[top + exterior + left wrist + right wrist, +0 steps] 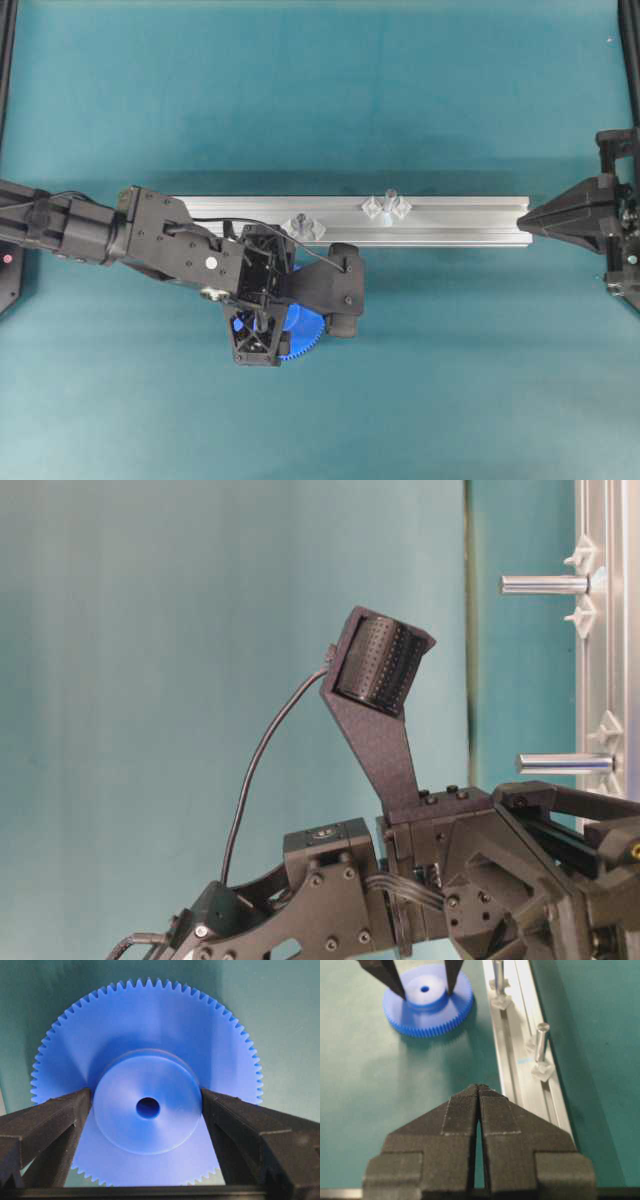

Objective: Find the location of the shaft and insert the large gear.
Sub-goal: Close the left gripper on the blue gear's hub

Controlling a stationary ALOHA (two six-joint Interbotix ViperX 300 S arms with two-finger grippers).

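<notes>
Down at the near side of the table (100,400), the gear (150,1060) lies flat on the teal surface, hub up, its centre hole facing the left wrist camera. Left gripper (147,1110) stands wide, one finger (50,1125) on either side of the raised hub. Both tips sit right at the hub's wall, but whether they press on it I cannot tell. From overhead the arm covers most of the gear, and only a toothed blue edge (300,340) shows below the wrist.

Just beyond the gear runs the rail (460,215), a pale aluminium bar lying left to right across the table. Two upright pegs stand on it, each flanked by small clear brackets. One peg (298,226) is close to the left wrist. The shaft (390,198), pale-topped, is further right along the rail and well apart from the gear.

Far right, the right gripper (479,1091) has its fingers pressed together with nothing between them, its tip at the rail's end.
</notes>
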